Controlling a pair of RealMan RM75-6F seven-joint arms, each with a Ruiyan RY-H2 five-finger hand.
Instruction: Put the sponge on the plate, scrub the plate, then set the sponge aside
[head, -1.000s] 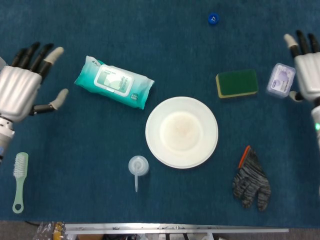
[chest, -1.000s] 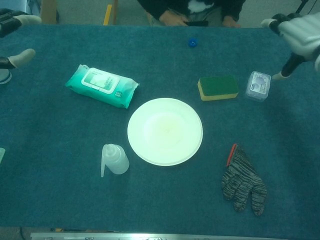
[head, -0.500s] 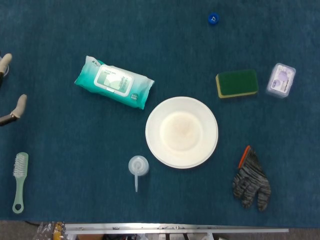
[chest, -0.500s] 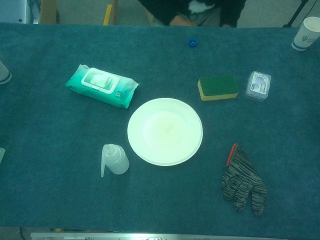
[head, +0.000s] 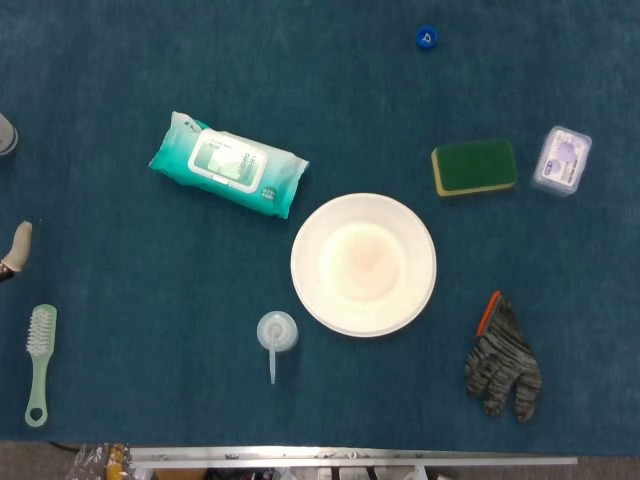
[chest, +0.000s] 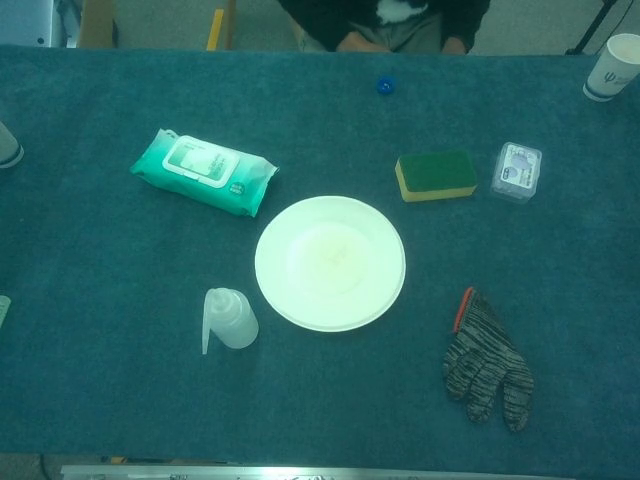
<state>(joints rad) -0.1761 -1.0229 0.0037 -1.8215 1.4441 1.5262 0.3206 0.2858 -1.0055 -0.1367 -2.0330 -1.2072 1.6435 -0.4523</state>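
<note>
A green sponge with a yellow underside (head: 474, 167) (chest: 435, 176) lies flat on the blue cloth, up and to the right of the plate and apart from it. The white plate (head: 363, 264) (chest: 330, 262) sits bare near the middle of the table. Of my left hand, only one pale fingertip (head: 18, 245) shows at the far left edge of the head view, far from both objects. How that hand's fingers stand is hidden. My right hand shows in neither view.
A teal wipes pack (head: 228, 164) lies left of the plate. A clear squeeze bottle (head: 276, 333) lies at the plate's lower left, a knit glove (head: 503, 362) at its lower right. A small clear box (head: 561, 160) sits beside the sponge. A brush (head: 38, 362), blue cap (head: 427, 38) and paper cup (chest: 610, 66) are near the edges.
Both hands have pulled away outward: the right hand left the views, and the left hand slid off the left edge until only a fingertip shows. Nothing on the table moved.
</note>
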